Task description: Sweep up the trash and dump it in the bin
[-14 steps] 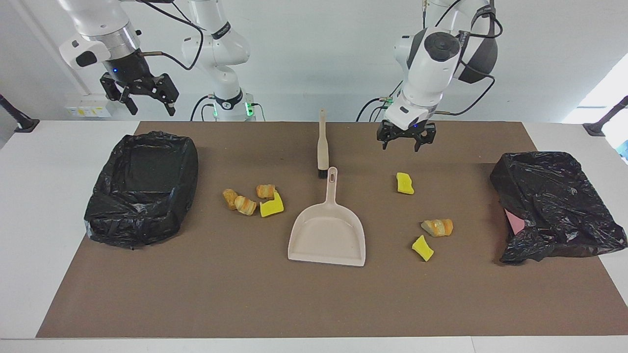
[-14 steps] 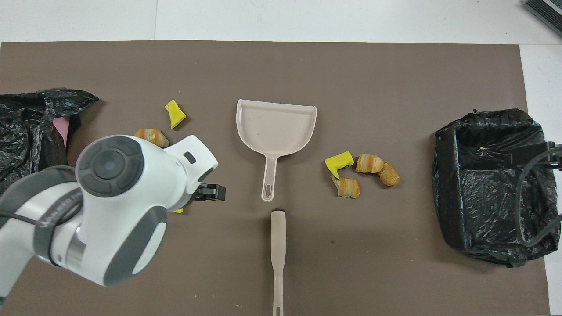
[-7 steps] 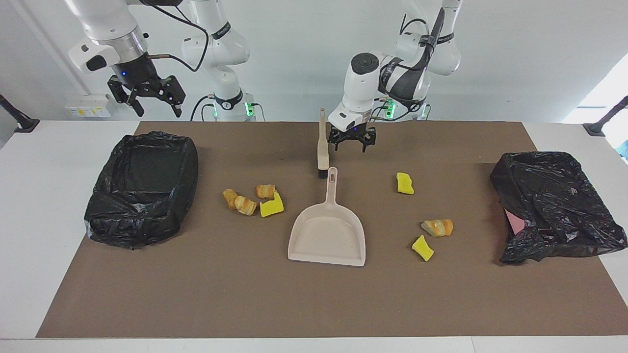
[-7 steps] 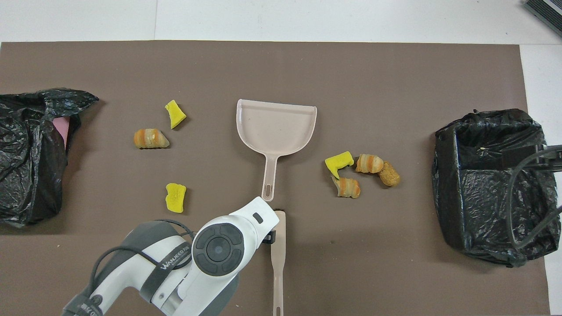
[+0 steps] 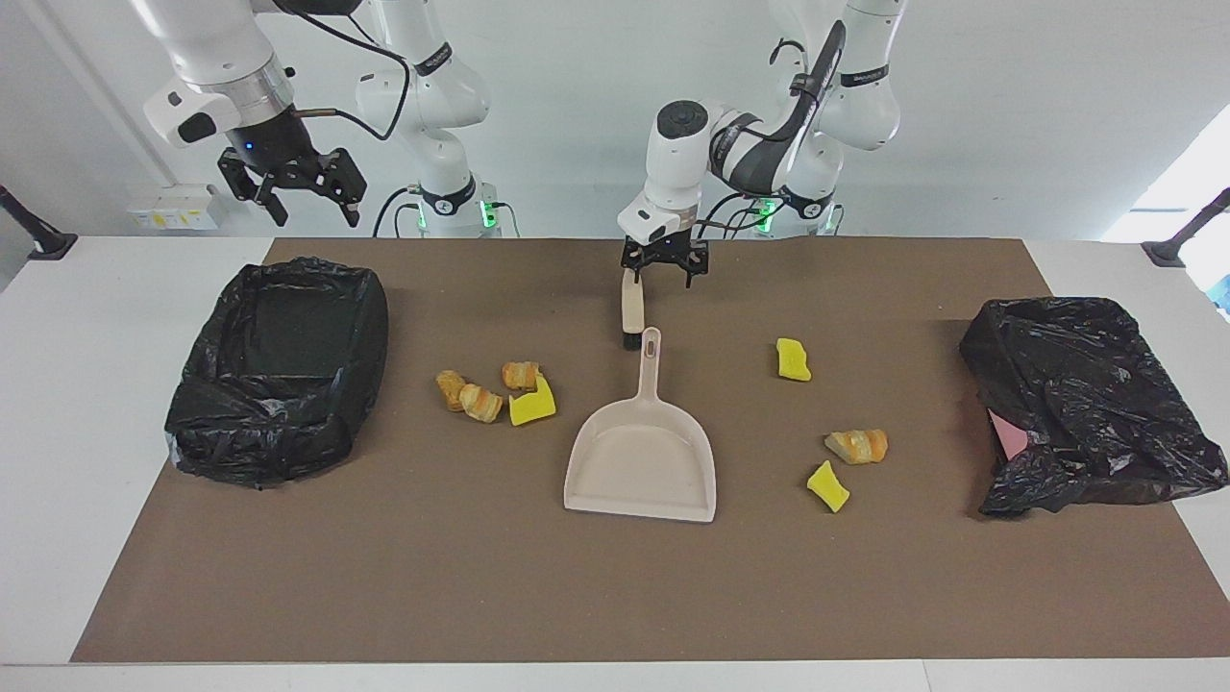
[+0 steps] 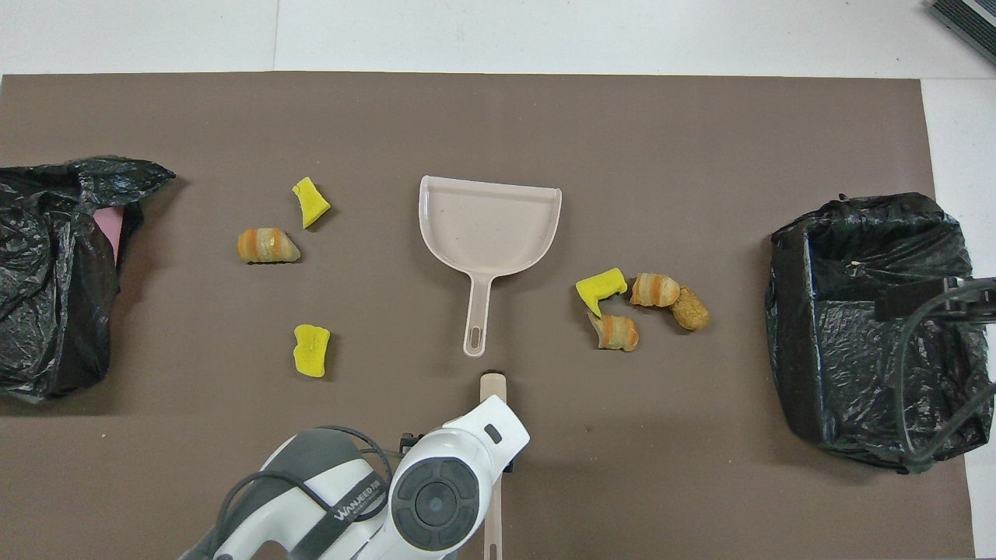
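Observation:
The trash lies on the brown mat in two groups: a cluster of bread chunks with a yellow wedge (image 5: 492, 390) (image 6: 634, 302) toward the right arm's end, and a yellow wedge (image 5: 793, 358) (image 6: 311, 351), a bread chunk (image 5: 857, 445) (image 6: 267, 245) and another wedge (image 5: 828, 485) (image 6: 310, 202) toward the left arm's end. The beige dustpan (image 5: 642, 461) (image 6: 489, 224) lies flat between them. A beige brush (image 5: 631, 308) (image 6: 492, 386) lies just nearer to the robots than the dustpan's handle. My left gripper (image 5: 661, 277) hangs open low over the brush handle. My right gripper (image 5: 313, 213) waits open high above the bin (image 5: 279, 365) (image 6: 871, 327).
The bin is lined with a black bag and stands open at the right arm's end. A crumpled black bag over something pink (image 5: 1086, 404) (image 6: 47, 264) lies at the left arm's end. In the overhead view the left wrist covers the middle of the brush handle.
My left arm swung from over the wedge near its end of the table across to the brush handle and came lower. The right gripper shifted slightly above the bin.

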Controlling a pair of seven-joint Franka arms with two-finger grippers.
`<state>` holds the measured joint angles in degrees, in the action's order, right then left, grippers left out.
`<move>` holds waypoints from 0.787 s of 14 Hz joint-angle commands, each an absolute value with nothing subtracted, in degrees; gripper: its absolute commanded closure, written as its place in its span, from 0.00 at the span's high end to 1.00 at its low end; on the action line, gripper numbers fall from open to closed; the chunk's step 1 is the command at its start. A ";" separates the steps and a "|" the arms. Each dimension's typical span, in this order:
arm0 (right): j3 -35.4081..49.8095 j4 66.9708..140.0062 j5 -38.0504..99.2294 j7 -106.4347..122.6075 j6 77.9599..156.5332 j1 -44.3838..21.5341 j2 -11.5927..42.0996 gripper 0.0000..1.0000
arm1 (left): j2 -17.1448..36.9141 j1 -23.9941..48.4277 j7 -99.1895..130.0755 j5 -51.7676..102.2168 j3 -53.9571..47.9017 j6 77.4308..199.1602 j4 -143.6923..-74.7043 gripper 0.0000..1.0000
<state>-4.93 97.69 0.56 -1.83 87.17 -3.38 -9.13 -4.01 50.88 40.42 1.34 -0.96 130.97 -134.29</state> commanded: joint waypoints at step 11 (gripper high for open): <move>-4.57 100.98 1.23 -0.35 86.84 -3.25 -11.25 1.00 | -1.23 61.26 45.79 1.32 0.09 132.45 -136.58 0.54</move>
<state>-4.78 99.18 0.57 -1.80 87.17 -3.43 -9.58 -0.82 60.03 44.94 1.34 -1.02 132.04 -136.20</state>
